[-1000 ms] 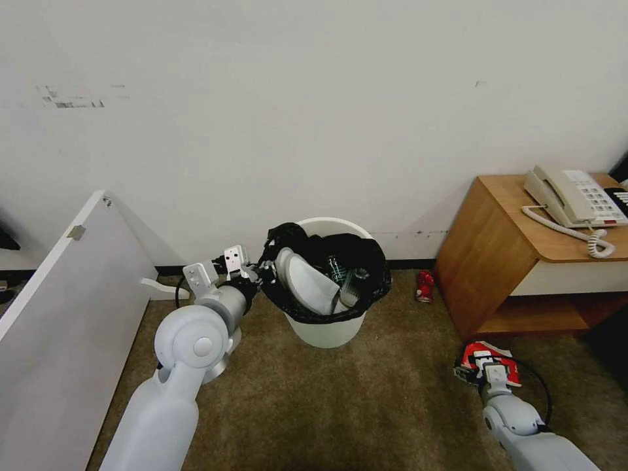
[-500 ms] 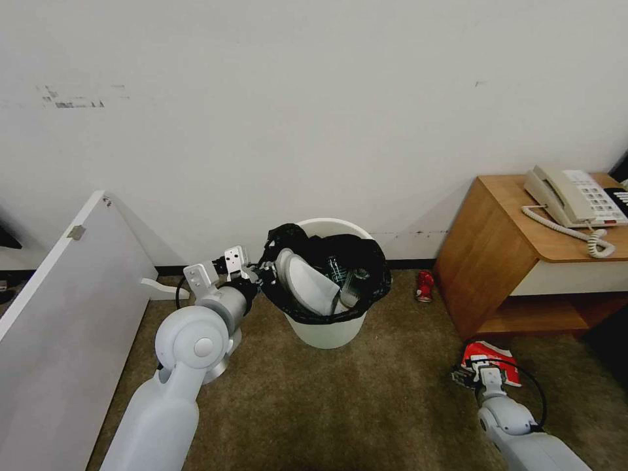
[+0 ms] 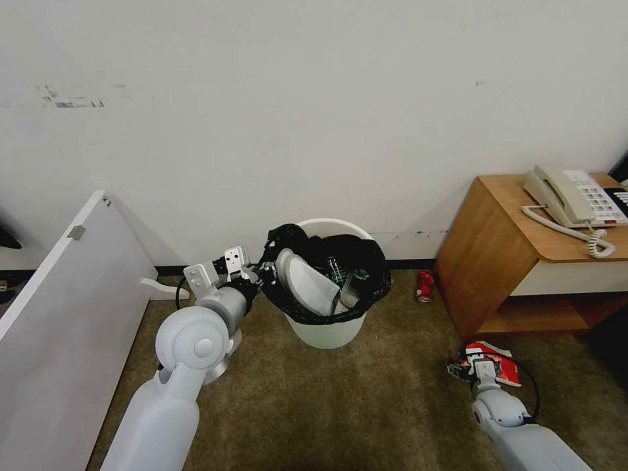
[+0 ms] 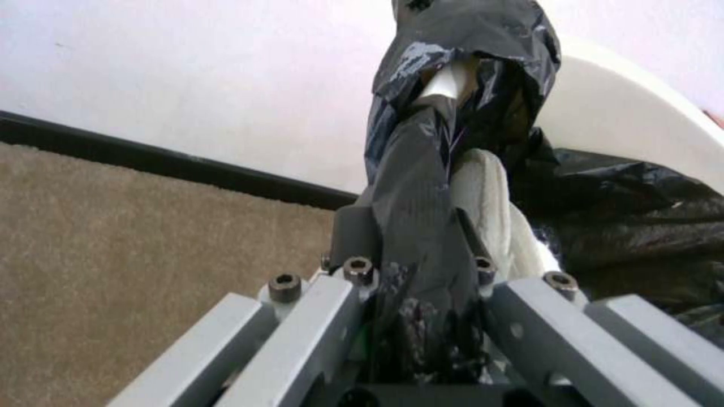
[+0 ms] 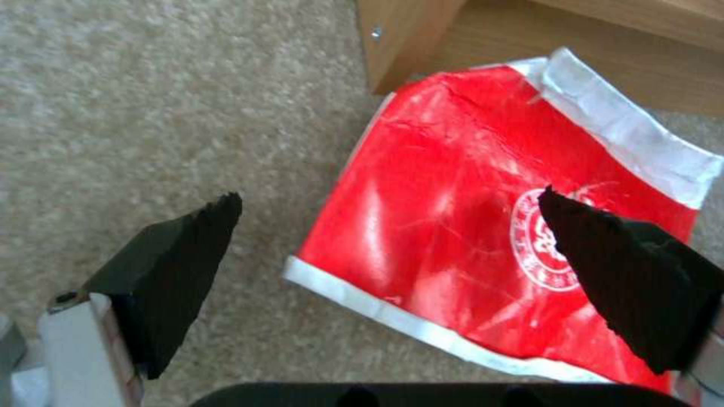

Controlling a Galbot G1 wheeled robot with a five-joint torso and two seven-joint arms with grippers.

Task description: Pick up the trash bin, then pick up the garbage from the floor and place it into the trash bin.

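Bin stands on the carpet by the wall, its liner rim pinched at 9 o'clock by the left hand to keep it ready, while the right hand, spread, hovers over the red packet at the bin's 4 o'clock.

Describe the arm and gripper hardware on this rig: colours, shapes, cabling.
Both arms are pale grey, smooth rounded shells with round joint caps. The left gripper has angular grey metal linkage bars with hex-socket bolts and white brackets at the wrist. The right gripper has black wedge-shaped ridged fingertips on pale mounts; a black cable loops beside its wrist.
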